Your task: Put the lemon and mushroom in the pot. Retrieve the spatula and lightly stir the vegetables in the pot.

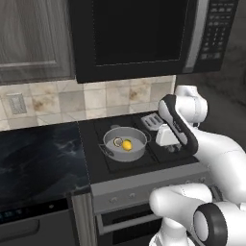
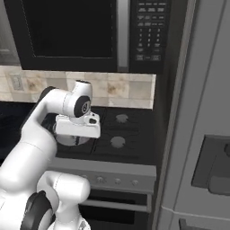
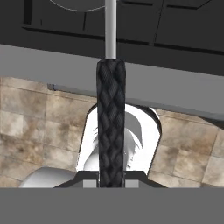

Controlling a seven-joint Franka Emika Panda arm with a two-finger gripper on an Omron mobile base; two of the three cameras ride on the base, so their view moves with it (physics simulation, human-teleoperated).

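The grey pot [image 1: 109, 149] sits on the front left burner of the stove. Inside it lie the yellow lemon [image 1: 127, 145] and, touching it on the left, the small brown-capped mushroom [image 1: 118, 141]. My gripper [image 1: 163, 131] hovers just right of the pot, shut on the spatula. The spatula's light grey slotted head [image 1: 152, 121] sticks out behind the hand, above the back of the stove. In the hand view the dark braided handle [image 3: 111, 122] runs straight up from between my gripper [image 3: 111, 178] into a thin metal shaft [image 3: 110, 26]; the head is out of that view.
The black stovetop [image 2: 119, 134] has free burners to the right. A microwave [image 1: 144, 33] hangs overhead. A dark counter [image 1: 38, 158] lies to the left, and a tall grey fridge [image 2: 202, 134] stands at the right. The stove's front edge with knobs [image 1: 144, 185] is close to my arm.
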